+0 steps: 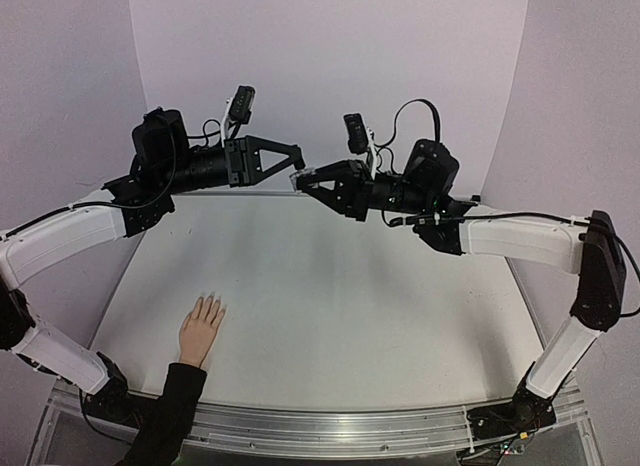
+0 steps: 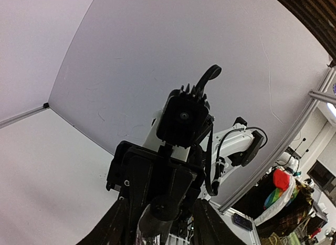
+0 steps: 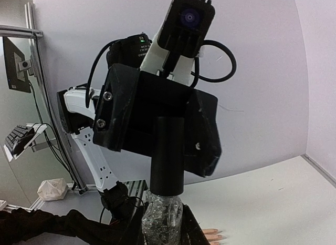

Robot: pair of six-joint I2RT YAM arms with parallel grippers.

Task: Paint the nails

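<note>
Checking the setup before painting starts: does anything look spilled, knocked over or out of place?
Nothing stands out. The hand lies flat on the table, fingers spread. The right gripper holds the bottle in mid-air, capped, at the left gripper; no spill shows.

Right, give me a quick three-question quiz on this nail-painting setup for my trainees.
1. True or false: the pale hand in a black sleeve lies on the table, on the left arm's side.
2. What sits between the right gripper's fingers? A) a brush B) a clear bottle with a black cap C) nothing
3. Is the left gripper resting on the table or raised above it?
Key: 1 true; 2 B; 3 raised above it.
</note>
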